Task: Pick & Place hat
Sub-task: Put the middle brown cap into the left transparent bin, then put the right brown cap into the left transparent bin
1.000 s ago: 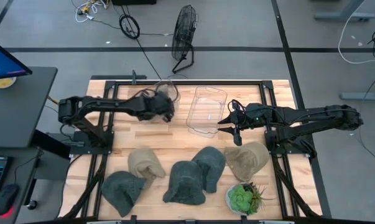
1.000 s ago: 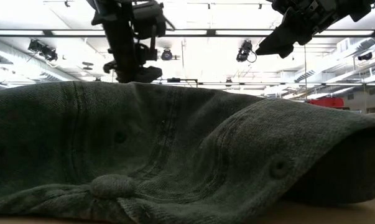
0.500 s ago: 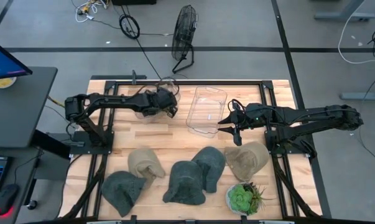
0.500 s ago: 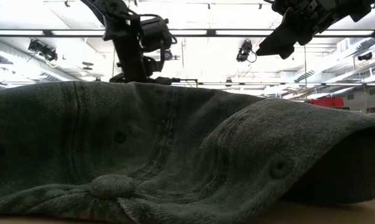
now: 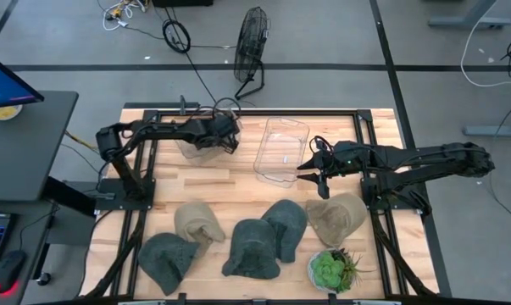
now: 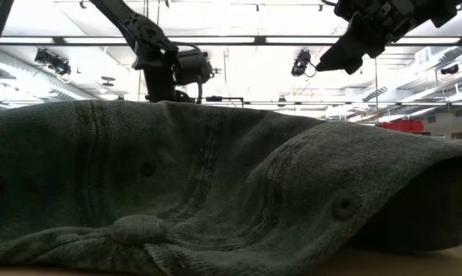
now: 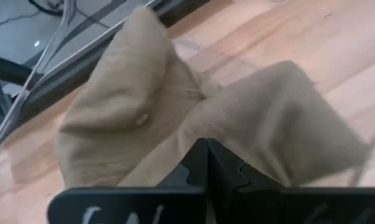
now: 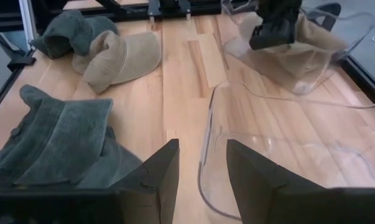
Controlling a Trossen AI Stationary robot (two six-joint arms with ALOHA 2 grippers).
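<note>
**Left claw pinches a tan hat over a clear bin at the counter's back edge**

High view: the left claw (image 5: 228, 135) reaches to the rear of the wooden counter (image 5: 238, 182), above a clear bin (image 5: 202, 144) near the back rail; the tan hat it carries is hard to make out from here; a second clear bin (image 5: 281, 151) lies just beside it toward the right arm; the right claw (image 5: 310, 168) hangs at that second bin's near corner; along the front sit five more hats, a dark green one (image 5: 166, 258), a tan one (image 5: 200, 222), two dark green ones (image 5: 253, 247) (image 5: 286, 227) overlapping, and a tan one (image 5: 336, 216); a potted succulent (image 5: 330, 269) stands at the front right; a floor fan (image 5: 252, 47) stands behind the counter.

Low view: a dark green hat fills nearly the whole frame, eyelets and top button plain; both arms show only above it against ceiling lights.

Left wrist view: only here is the grip clear; the fingers are pressed together on the fabric of the tan hat (image 7: 175, 112), which hangs crumpled over the counter boards; white marks on the claw body are cut off and unreadable.

Right wrist view: the right claw's fingers (image 8: 156, 174) stand spread, with nothing between them, over the rim of the nearer bin; farther off, the left claw holds the tan hat inside the other bin.
</note>
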